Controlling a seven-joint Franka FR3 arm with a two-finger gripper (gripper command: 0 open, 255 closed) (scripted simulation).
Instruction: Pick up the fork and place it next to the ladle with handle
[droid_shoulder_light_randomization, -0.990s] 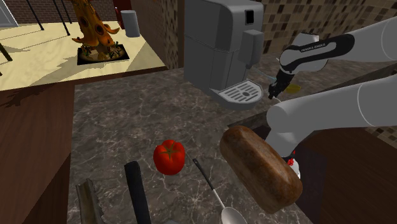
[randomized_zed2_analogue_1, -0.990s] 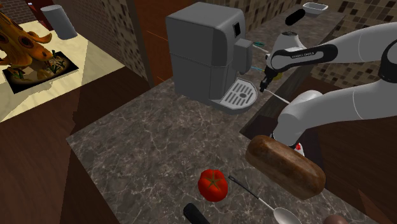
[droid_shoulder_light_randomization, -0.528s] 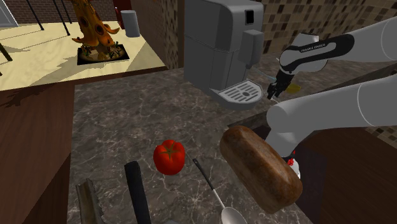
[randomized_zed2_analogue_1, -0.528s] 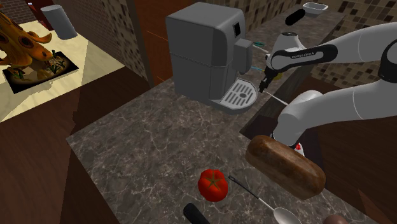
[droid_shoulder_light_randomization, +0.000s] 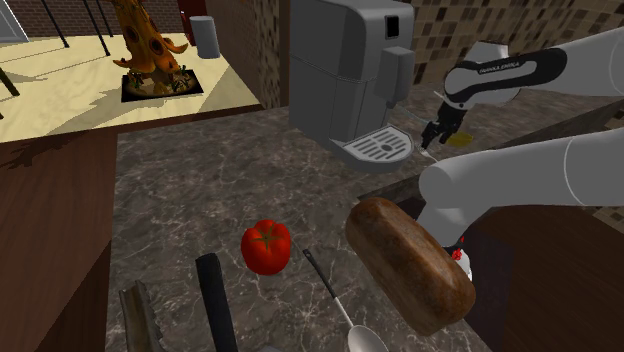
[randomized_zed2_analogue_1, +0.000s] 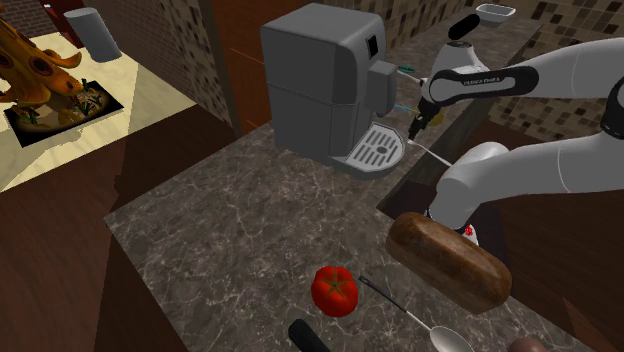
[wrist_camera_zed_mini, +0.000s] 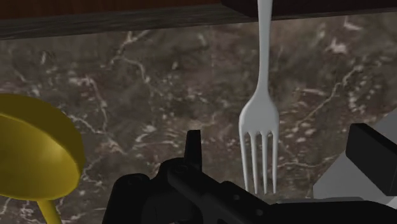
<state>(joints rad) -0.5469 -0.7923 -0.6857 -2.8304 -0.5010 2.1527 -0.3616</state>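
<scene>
Wrist view: nearest is my gripper (wrist_camera_zed_mini: 219, 181), hanging over the dark marble counter (wrist_camera_zed_mini: 140, 83), and I cannot tell whether it is open or closed. Just beyond it the white fork (wrist_camera_zed_mini: 259, 121) lies flat on the counter, tines toward me, with a yellow scoop (wrist_camera_zed_mini: 32, 153) near its side. The fork's handle runs away to a dark wooden ledge (wrist_camera_zed_mini: 127, 16).

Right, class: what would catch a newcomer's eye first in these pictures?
A big grey coffee machine stands at the back of the marble counter, and a red tomato sits near the front, close to a brown loaf. In the wrist view, a white fork lies near a yellow bowl.
</scene>
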